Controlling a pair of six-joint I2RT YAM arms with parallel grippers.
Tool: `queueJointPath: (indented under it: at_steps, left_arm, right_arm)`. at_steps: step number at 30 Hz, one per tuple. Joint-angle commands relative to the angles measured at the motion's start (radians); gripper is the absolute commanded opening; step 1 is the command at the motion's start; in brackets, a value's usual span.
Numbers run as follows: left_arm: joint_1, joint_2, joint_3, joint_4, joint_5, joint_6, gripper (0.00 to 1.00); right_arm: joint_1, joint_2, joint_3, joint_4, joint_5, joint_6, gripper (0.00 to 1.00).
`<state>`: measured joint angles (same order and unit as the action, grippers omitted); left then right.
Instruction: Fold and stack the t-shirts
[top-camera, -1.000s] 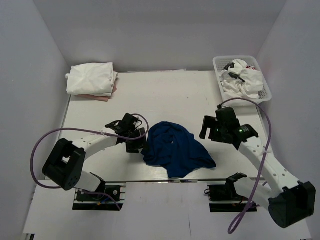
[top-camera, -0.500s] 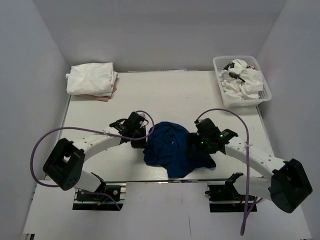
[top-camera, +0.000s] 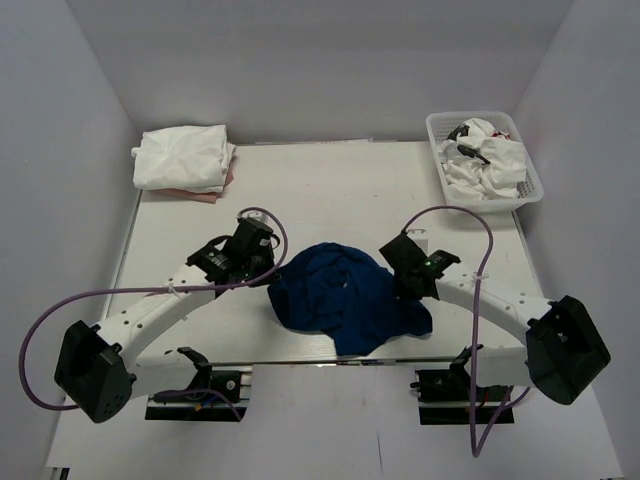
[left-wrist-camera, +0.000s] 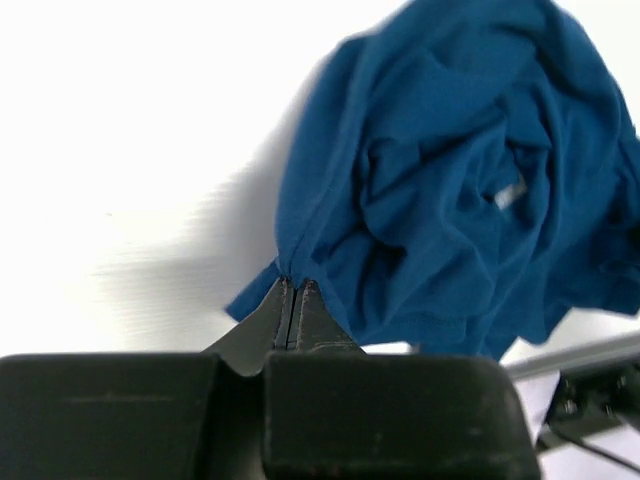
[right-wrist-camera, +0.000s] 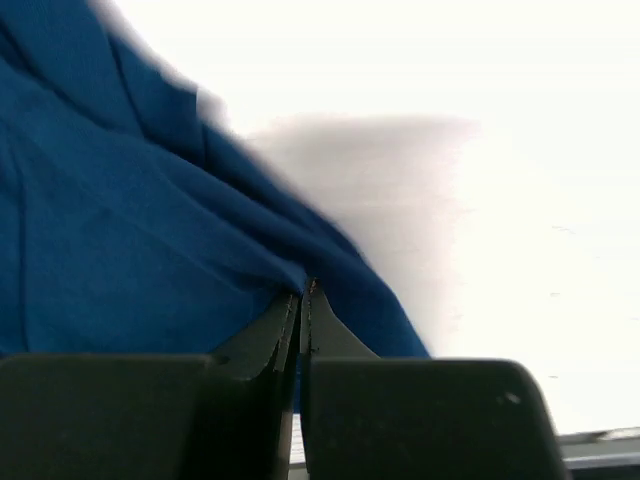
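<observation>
left gripper (left-wrist-camera: 293, 287) pinched shut on the left edge of the blue tee (left-wrist-camera: 440, 190). right gripper (right-wrist-camera: 302, 292) pinched shut on a fold at its right side. tee lies crumpled mid-table (top-camera: 330, 190), toward the front (print not visible). folded white tees (top-camera: 183, 158) stacked at the far left corner, more in the basket (top-camera: 490, 204) far right.

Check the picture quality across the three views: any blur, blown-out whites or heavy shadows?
Top external: sharp, evenly lit, soft shadows on the table. Left wrist: table blown out to white; the navy t-shirt has a streaked left edge and shadow, the left gripper crisp. Right wrist: table overexposed too, cloth edge soft with a grey shadow beside it, right gripper crisp.
</observation>
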<state>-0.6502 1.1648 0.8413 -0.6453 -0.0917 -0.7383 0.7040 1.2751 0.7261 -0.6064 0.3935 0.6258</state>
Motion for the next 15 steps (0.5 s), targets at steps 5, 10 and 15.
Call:
queueJointPath:
  at_steps: [5,10,15]
  left_arm:
    - [-0.002,0.021,0.197,-0.141,-0.213,-0.01,0.0]
    - [-0.002,0.032,0.366,-0.183,-0.314,0.026,0.0]
    - [-0.002,0.018,0.564,-0.205,-0.39,0.091,0.0]
  right_arm:
    - [-0.008,-0.17,0.171,-0.044,0.223,-0.024,0.0]
    - [-0.014,-0.235,0.31,-0.004,0.376,-0.142,0.0]
    - [-0.012,-0.278,0.484,0.052,0.499,-0.256,0.0]
